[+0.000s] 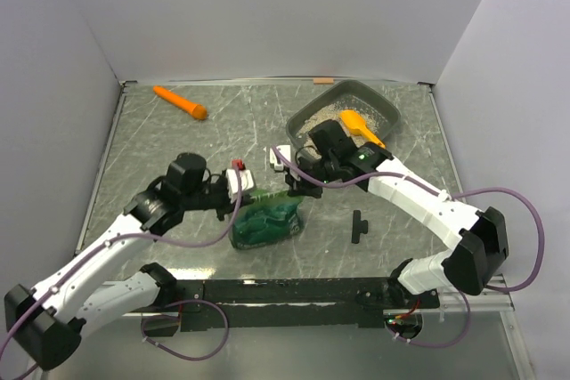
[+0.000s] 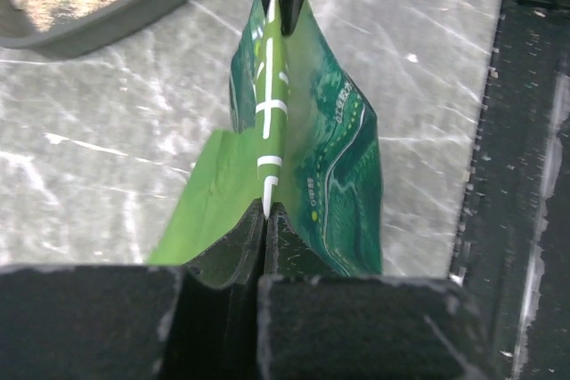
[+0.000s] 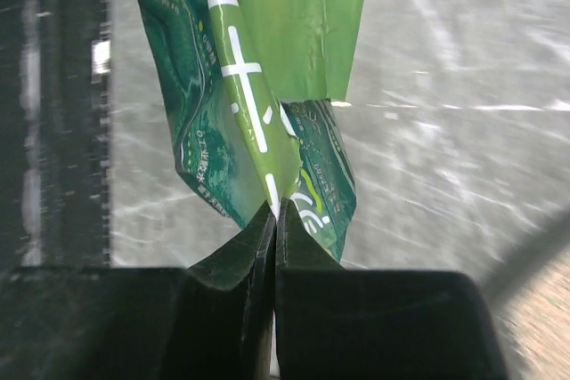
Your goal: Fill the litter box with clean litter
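Left gripper (image 2: 265, 220), right gripper (image 3: 274, 211) tight on green bag (image 1: 267, 222); clean litter (image 1: 321, 120), scoop (image 1: 359, 126) in litter box (image 1: 378, 95).

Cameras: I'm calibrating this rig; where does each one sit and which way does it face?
Top external: above and behind the robot, looking down on the table; both arms show.
Left wrist: on that wrist, looking along the left end effector at the bag's seam.
Right wrist: likewise, right end effector, from the seam's other end.
Shared: all three show the bag.
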